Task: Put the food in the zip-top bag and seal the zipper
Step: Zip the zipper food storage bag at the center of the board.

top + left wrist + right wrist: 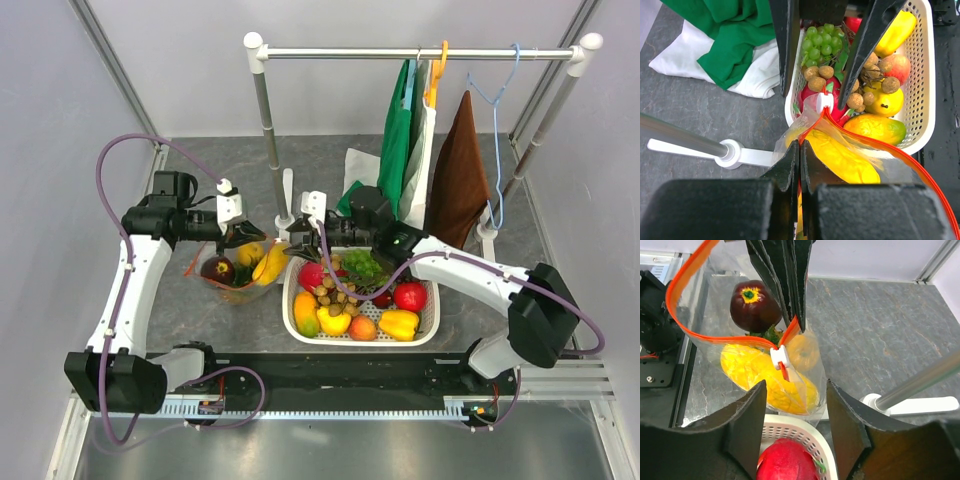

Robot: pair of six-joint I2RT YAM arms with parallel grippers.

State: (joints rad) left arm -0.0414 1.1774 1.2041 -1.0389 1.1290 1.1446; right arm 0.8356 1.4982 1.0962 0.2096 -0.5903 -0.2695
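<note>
The zip-top bag (238,272) stands open left of the basket, its orange-red zipper (685,300) looping round the mouth. Inside lies food: yellow pieces (770,380), an orange fruit (804,352) and a dark purple fruit (754,305). My left gripper (800,146) is shut on the zipper strip at the bag's right end, just behind the white slider tab (824,102). My right gripper (796,385) is open, facing the slider (780,357) from over the basket's rim, its fingers (865,45) on either side of the tab and not touching it.
A white slotted basket (432,325) holds grapes, a red fruit, a yellow pepper and several more toys beside the bag. A clothes rail (420,52) with hanging cloths stands behind, its post (268,130) and white foot (735,154) close to the bag.
</note>
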